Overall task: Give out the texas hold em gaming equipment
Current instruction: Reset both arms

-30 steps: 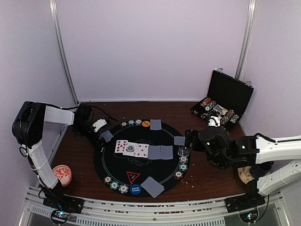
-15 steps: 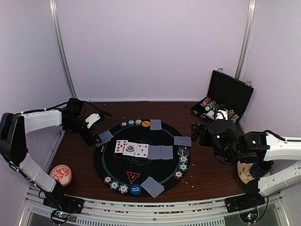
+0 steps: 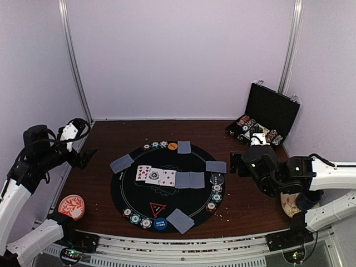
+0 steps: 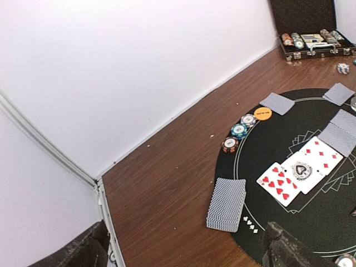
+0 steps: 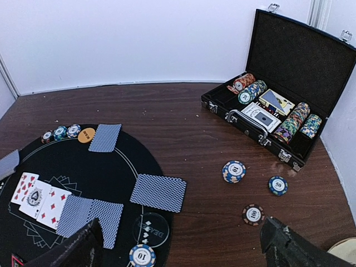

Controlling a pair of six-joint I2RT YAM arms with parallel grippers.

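A round black mat carries three face-up cards, grey-blue-backed cards, chip rows, an orange button, a blue button and a red triangle marker. Face-down cards lie on the mat's left edge. Three loose chips lie on the wood right of the mat. My left gripper is open and empty, held left of the face-down cards. My right gripper is open and empty, above the mat's right edge near a dealer disc.
An open black case with chips and card packs stands at the back right. A red-and-white dish sits at the front left. A pale plate lies under the right arm. White walls close three sides.
My left arm has pulled back to the left and risen, leaving the face-down cards on the mat's left edge. My right arm has drawn back to the right, off the mat.
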